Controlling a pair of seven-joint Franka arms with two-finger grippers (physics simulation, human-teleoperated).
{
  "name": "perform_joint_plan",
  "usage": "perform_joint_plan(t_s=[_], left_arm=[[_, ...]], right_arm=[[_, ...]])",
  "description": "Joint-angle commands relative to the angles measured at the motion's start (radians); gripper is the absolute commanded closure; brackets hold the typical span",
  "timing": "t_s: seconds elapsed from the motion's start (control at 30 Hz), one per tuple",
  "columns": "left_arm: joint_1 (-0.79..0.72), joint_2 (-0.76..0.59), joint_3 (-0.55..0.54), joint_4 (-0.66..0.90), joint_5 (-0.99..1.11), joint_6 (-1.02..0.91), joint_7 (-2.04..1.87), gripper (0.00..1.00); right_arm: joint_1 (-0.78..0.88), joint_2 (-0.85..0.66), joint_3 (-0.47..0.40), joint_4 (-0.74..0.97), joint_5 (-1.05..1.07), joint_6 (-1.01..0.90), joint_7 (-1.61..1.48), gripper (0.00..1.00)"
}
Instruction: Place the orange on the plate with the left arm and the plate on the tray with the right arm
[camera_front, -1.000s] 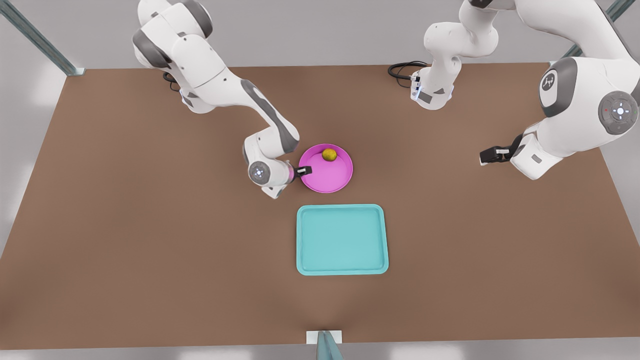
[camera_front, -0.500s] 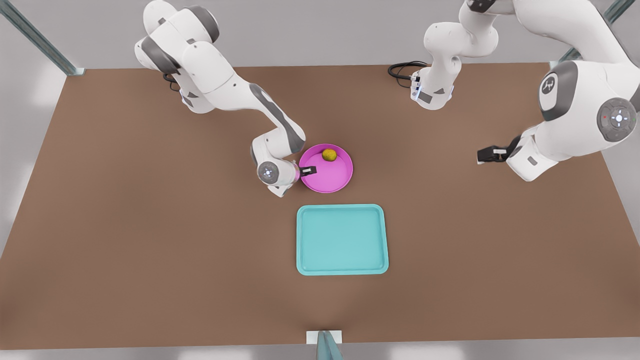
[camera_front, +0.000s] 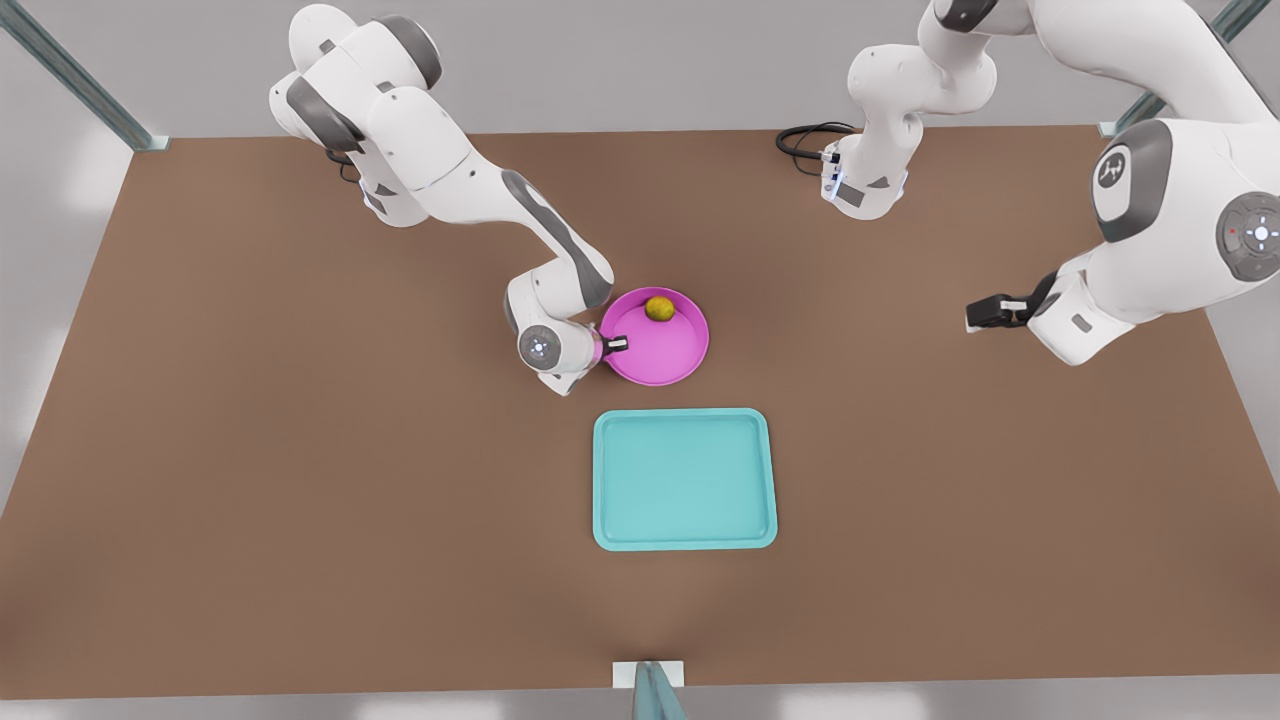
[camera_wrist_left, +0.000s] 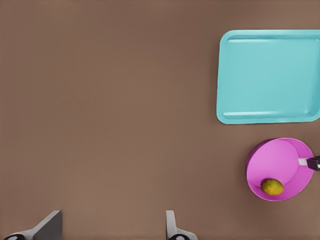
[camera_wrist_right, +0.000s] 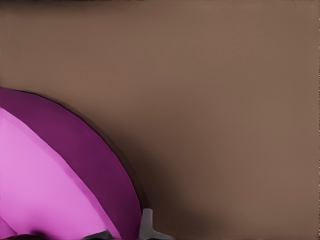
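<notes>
The pink plate (camera_front: 660, 355) lies on the brown table, just beyond the teal tray (camera_front: 685, 480), with the orange (camera_front: 659, 308) resting in it near its far rim. My right gripper (camera_front: 608, 345) comes in from the front view's left and is shut on the plate's rim, one finger inside and one outside; up close the rim (camera_wrist_right: 60, 165) sits between its fingers (camera_wrist_right: 147, 225). My left gripper (camera_front: 975, 317) waits open above bare table at the front view's right. The left wrist view looks down on the tray (camera_wrist_left: 270, 75), plate (camera_wrist_left: 287, 160) and orange (camera_wrist_left: 272, 186).
A black cable (camera_front: 805, 140) coils at the table's far edge by an arm base. A small white bracket (camera_front: 648, 674) sits at the near edge. Bare table surrounds the tray on all sides.
The right arm has pushed in closer to the plate, which has shifted slightly toward the front view's right. The left gripper has drifted a little to the front view's right.
</notes>
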Motion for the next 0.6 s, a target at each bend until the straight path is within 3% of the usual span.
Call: perform_joint_plan(t_s=[0.0,0.47,0.57], left_arm=[[-0.001,-0.001,0.0,0.0,0.001,-0.002,0.012,0.0],[0.002,0.002,0.007,0.007,-0.039,-0.002,0.011,0.0],[0.002,0.002,0.007,0.009,-0.037,-0.003,0.012,0.0]], right_arm=[[-0.001,-0.002,0.0,0.0,-0.006,-0.006,0.006,0.77],[0.0,-0.105,0.021,-0.03,0.06,0.058,0.02,0.79],[-0.067,-0.122,0.023,-0.006,0.065,0.048,0.012,0.79]])
